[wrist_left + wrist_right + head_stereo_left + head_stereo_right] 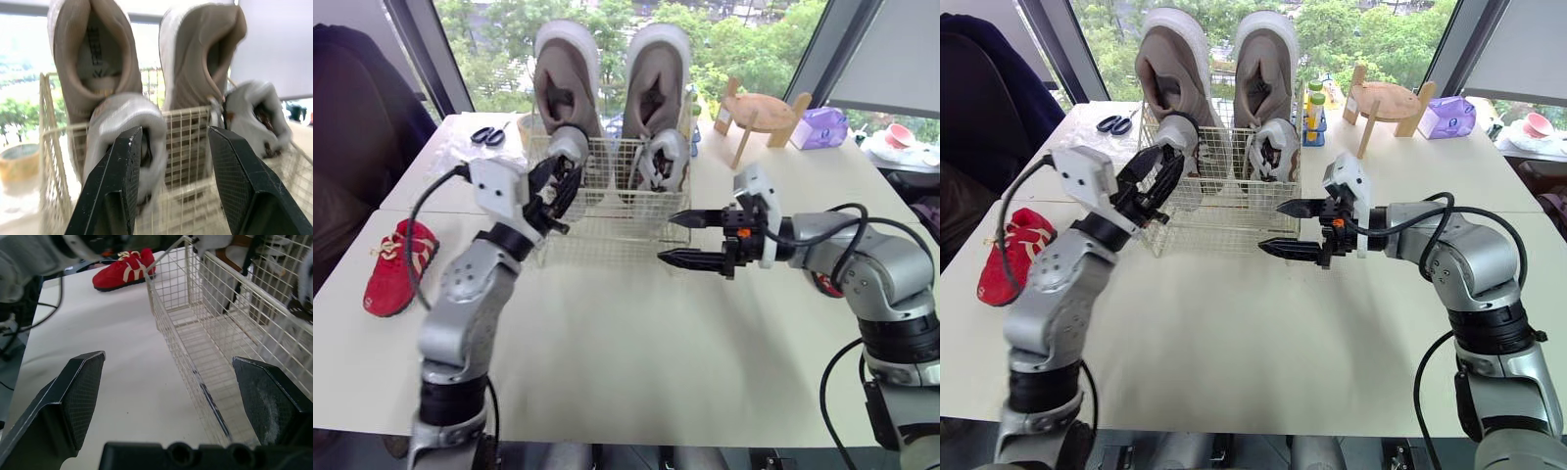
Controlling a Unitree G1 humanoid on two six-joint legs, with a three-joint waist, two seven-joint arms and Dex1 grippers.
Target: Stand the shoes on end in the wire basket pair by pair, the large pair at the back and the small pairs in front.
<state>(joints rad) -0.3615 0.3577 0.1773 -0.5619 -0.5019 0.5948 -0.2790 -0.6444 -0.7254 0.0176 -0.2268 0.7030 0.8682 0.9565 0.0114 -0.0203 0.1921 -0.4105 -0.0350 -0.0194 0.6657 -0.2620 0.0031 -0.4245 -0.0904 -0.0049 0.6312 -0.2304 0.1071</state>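
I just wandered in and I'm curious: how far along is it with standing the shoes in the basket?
The big tan pair already stands on end at the back of the basket, a small grey pair in front. The left jaws are open at the left grey shoe; the right jaws are open and empty. A red shoe lies on the table, yet to go in.
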